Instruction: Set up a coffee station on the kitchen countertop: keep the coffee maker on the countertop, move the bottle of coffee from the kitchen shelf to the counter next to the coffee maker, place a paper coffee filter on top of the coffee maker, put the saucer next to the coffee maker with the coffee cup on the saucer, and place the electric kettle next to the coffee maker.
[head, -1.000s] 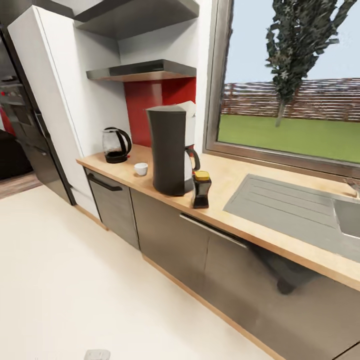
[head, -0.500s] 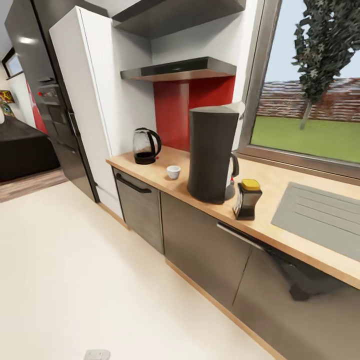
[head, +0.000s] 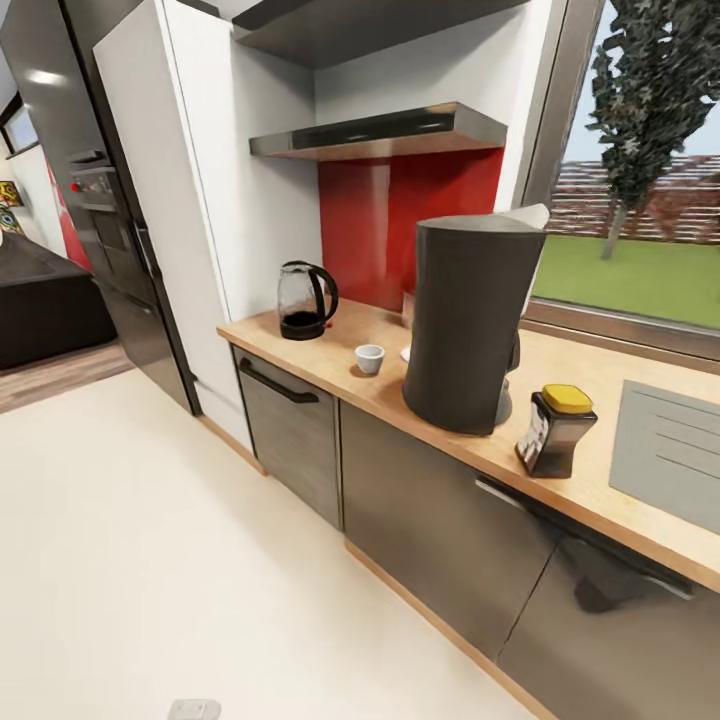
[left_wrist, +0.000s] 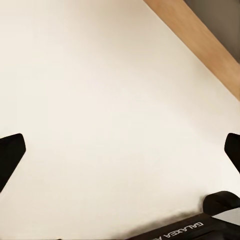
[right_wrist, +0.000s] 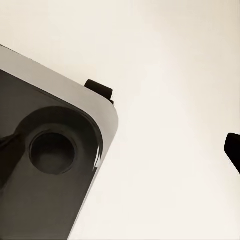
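Four items on the kitchen countertop (head: 340, 372): electric kettle (head: 305, 299), coffee cup (head: 369, 358), coffee maker (head: 466, 322), bottle of coffee (head: 555, 430)

coffee maker (head: 468, 325): tall dark-grey drum, upright on the kitchen countertop (head: 600, 480)
paper coffee filter (head: 527, 215): white, on the maker's top
bottle of coffee (head: 556, 431): dark, yellow cap, upright just beside the maker
coffee cup (head: 369, 358): white, upright, near the maker
electric kettle (head: 304, 300): glass, black handle, at the counter's end

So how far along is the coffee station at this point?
Done: white paper filter atop the tall dark-grey coffee maker; yellow-capped coffee bottle beside it. Both grippers are empty. Left: small white cup stands on bare wood, the glass kettle far off; saucer not clearly visible.
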